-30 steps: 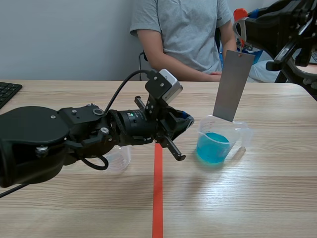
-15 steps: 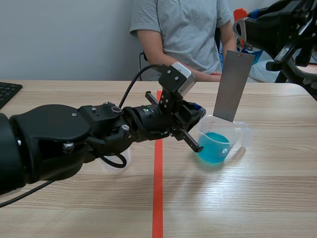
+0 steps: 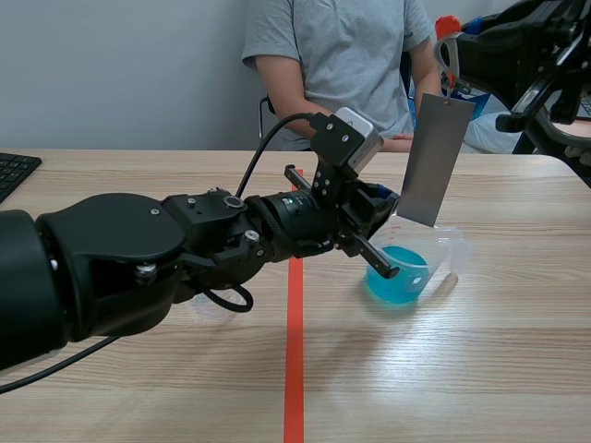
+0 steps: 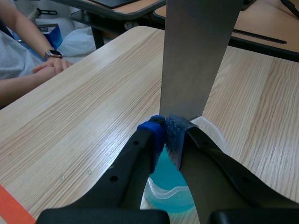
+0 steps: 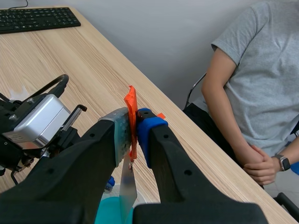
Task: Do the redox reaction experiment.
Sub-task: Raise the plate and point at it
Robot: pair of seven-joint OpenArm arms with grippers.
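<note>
Reaching farther past the orange-red tape line (image 3: pixel 294 369) than a second ago, the left gripper (image 3: pixel 379 233) is now hanging at the near rim of the beaker (image 3: pixel 448 247). The metal strip (image 3: pixel 432 157) is standing in the beaker's mouth as before, over the blue liquid (image 3: pixel 397 277). From the left wrist, the left gripper's pads are meeting with nothing between them, just above the beaker, and the strip is rising right ahead. From the right wrist, the right gripper (image 5: pixel 133 128) is clenching the strip by its orange tab (image 5: pixel 131 105); whether the strip's tip is wetting yet is hard to tell. I judge the dipping is under way, with the soak and the removal still to come. A person (image 3: pixel 342 55) is sitting across the table and a keyboard (image 3: pixel 14 171) is lying well apart. The left gripper is crowding the beaker and could nudge it.
</note>
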